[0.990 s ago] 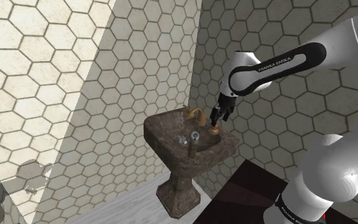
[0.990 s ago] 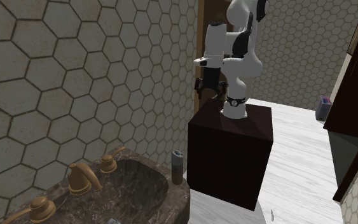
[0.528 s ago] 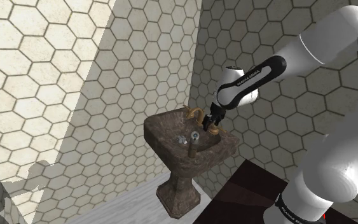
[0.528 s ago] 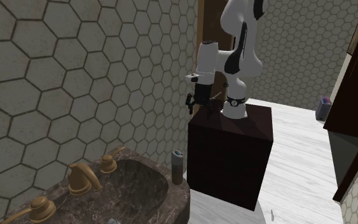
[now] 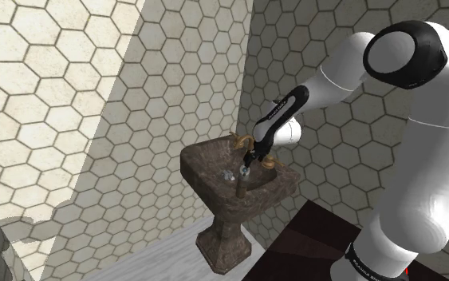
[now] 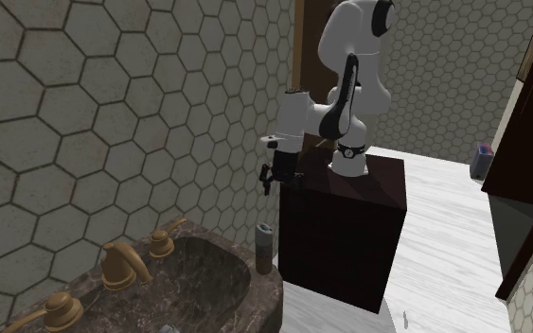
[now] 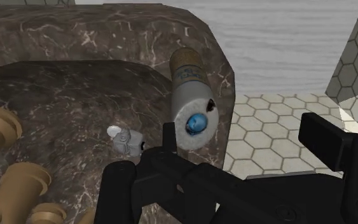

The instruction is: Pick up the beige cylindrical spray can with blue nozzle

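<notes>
Plainly, in the shoulder view, the grey-beige cylindrical spray can [image 5: 241, 184] stands upright on the rim of the brown veined-marble pedestal sink [image 5: 197, 164], on the side toward the stand. The all-black two-finger gripper [image 5: 250, 162] hangs close above the can, in front of the curved brass faucet [image 5: 245, 144]. Hexagon-tiled walls [image 5: 71, 96] close in the corner.

From the second exterior view, the spray can [image 6: 264, 248] sits on the sink's corner [image 6: 272, 295], between the rounded basin and the dark box stand [image 6: 345, 236]. The gripper [image 6: 272, 180] is above the can and apart from it.

Through the wrist view, the can's round top carries a blue nozzle [image 7: 197, 122], and a tan band rings its base. The gripper [image 7: 244, 137] is spread wide and holds nothing. One finger [image 7: 168, 141] shows beside the can's top without touching it. Brass handles [image 7: 18, 181] and a small grey fitting [image 7: 125, 139] lie by the basin.
</notes>
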Motion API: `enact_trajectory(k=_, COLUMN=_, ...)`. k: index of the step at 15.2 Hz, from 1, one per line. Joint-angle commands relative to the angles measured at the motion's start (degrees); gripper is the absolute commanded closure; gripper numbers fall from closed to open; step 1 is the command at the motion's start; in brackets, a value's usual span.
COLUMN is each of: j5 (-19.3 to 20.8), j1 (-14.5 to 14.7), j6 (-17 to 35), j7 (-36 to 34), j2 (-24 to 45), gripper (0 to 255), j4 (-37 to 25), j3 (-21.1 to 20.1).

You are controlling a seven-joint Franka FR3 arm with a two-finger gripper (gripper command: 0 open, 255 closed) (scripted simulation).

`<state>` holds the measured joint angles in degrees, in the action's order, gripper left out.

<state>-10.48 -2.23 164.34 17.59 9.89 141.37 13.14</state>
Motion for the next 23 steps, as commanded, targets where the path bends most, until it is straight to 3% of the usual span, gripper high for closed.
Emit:
enact_trajectory(k=1, j5=-4.7, j1=-2.0, j6=2.9, j7=4.1, j2=5.4, gripper=0, j4=-3.5, j3=-2.2)
enact_trajectory(k=5, j5=-9.6, j1=-7.3, j6=7.2, j7=8.9, j2=14.6, gripper=0, j4=-10.9, j3=-7.4)
enact_trajectory(k=15, j5=-11.4, j1=-10.8, j6=11.9, j7=11.1, j2=20.9, gripper=0, j4=-13.0, j3=-11.4)
enact_trajectory(k=16, j5=-11.4, j1=-10.7, j6=12.0, j7=11.1, j2=20.9, gripper=255, j4=-12.9, j3=-11.4)
enact_trajectory(k=23, j5=-11.5, j1=-10.9, j6=12.1, j7=11.2, j2=20.8, gripper=255, j4=-12.7, j3=-11.6)
